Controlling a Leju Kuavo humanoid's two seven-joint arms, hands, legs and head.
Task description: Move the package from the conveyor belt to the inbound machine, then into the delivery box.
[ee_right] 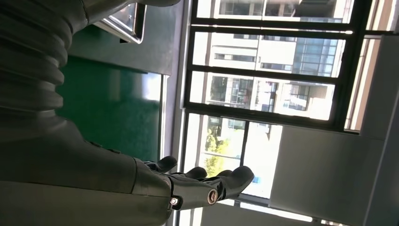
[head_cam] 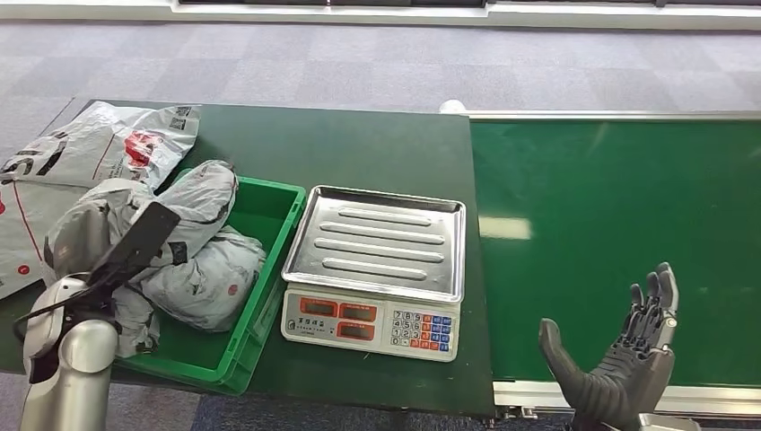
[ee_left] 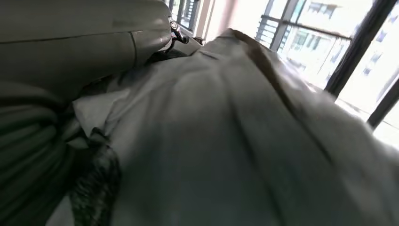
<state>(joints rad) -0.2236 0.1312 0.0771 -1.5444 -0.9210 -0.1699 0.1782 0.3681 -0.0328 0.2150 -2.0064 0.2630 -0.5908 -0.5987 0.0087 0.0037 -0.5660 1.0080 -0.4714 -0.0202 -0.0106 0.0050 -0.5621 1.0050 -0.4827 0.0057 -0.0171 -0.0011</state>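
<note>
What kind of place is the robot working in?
Probably a parcel sorting station, perhaps a practice one in an office building. A green conveyor belt runs beside a weighing scale, and grey mail bags fill a green crate. Big windows face other buildings.

Silver left arm [head_cam: 67, 364], dark ribbed right hand [head_cam: 619, 359], grey fingers [ee_right: 226, 183]

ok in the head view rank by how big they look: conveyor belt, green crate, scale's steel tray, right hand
1. conveyor belt, by far the largest.
2. green crate, though packages cover part of it.
3. the scale's steel tray.
4. right hand, smallest, though it is nearest the camera.
</note>
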